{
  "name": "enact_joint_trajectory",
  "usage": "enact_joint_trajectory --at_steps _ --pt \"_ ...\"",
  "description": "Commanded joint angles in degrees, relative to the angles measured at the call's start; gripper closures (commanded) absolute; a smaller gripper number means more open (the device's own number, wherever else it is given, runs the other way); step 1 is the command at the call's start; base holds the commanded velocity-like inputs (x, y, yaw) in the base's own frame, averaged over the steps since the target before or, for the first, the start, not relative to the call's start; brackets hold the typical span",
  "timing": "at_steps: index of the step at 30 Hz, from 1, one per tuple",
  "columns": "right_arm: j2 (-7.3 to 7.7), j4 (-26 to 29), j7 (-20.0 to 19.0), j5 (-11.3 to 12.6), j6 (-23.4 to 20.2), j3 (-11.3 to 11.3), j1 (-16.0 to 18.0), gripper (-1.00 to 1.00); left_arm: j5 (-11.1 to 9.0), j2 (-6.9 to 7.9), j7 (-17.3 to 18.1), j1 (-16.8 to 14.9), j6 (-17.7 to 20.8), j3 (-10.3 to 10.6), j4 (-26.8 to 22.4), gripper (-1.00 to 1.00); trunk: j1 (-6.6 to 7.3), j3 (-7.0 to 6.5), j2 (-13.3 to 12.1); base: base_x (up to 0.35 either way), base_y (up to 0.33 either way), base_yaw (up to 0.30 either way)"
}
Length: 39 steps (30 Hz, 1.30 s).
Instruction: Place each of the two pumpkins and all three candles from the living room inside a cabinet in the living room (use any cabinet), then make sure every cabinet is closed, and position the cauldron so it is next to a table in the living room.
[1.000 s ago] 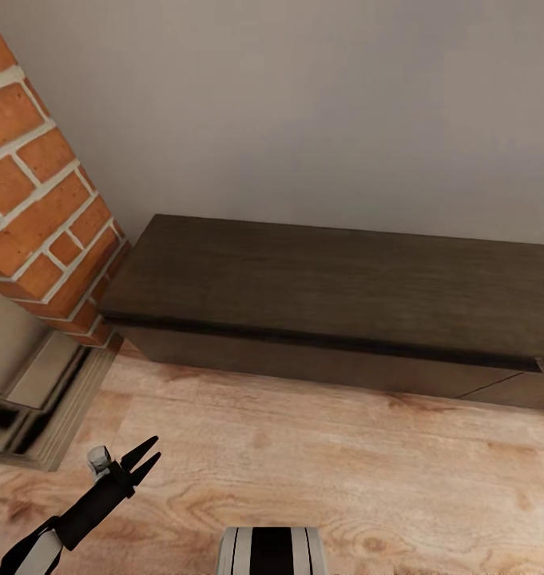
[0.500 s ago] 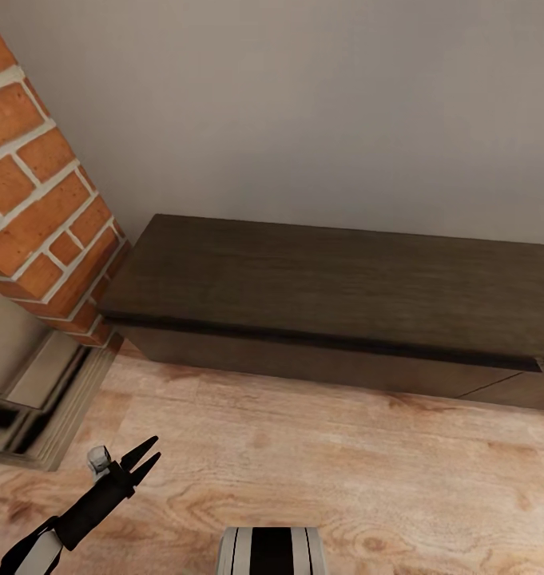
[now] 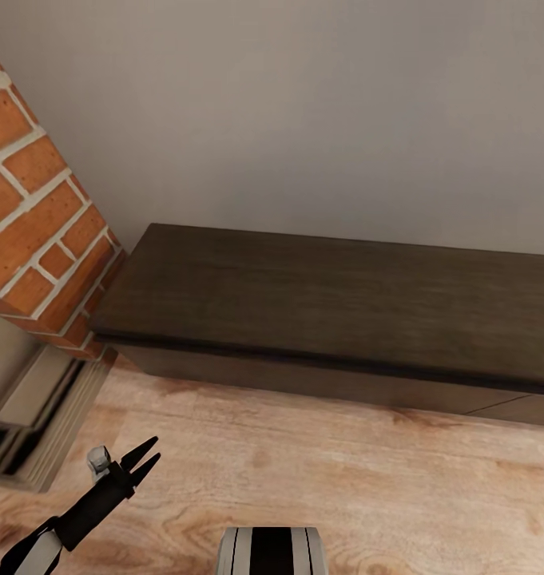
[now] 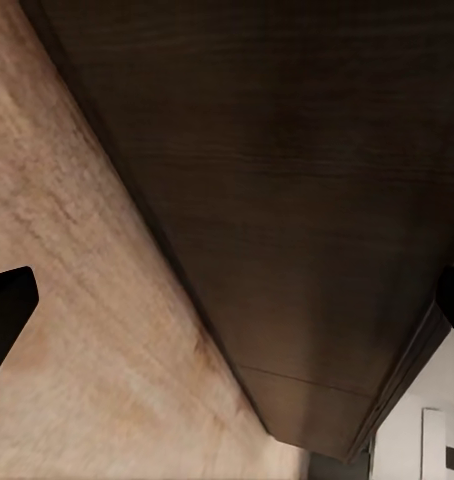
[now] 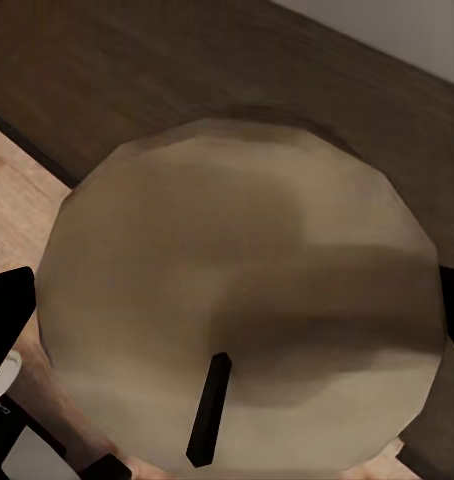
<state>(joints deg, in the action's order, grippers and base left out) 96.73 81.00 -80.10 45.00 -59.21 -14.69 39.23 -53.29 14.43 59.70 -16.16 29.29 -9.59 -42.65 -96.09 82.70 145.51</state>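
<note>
Cabinet [image 3: 327,303] is the landmark here: the long dark brown unit stands against the pale wall [image 3: 303,112], its drawer fronts flush and shut, its top bare, with the red brick fireplace [image 3: 40,216] just beside its left end and the wooden floor [image 3: 319,471] in front of it. The left gripper [image 3: 146,457] hovers over the floor, in front of the cabinet's left end, its two black fingers spread and nothing between them. In the right wrist view a pale beige candle [image 5: 242,300] with a dark wick sits between the black fingertips of the right gripper [image 5: 227,330], seen end-on above the cabinet's edge; the fingers appear pressed against its sides, so it is judged to be carried. As far as these views tell, one candle is ready to be stowed but no drawer is open yet. No pumpkins, other candles, cauldron or table are visible near the cabinet, so their state cannot be judged.
</note>
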Motion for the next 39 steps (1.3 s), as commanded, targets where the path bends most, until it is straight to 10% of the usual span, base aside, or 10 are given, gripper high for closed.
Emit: enact_joint_trajectory --at_steps 1,39 --pt "0.03 -0.1 -0.1 0.2 -0.4 -0.2 -0.1 1.0 -0.3 0.0 0.1 0.0 0.5 0.0 0.0 -1.0 0.01 0.03 0.0 0.017 0.0 0.0" --pt "1.09 -0.2 -0.2 1.3 -0.4 -0.3 -0.1 1.0 -0.4 -0.02 0.5 0.0 0.4 0.0 0.0 -1.0 0.01 0.03 0.0 0.137 0.0 0.0"
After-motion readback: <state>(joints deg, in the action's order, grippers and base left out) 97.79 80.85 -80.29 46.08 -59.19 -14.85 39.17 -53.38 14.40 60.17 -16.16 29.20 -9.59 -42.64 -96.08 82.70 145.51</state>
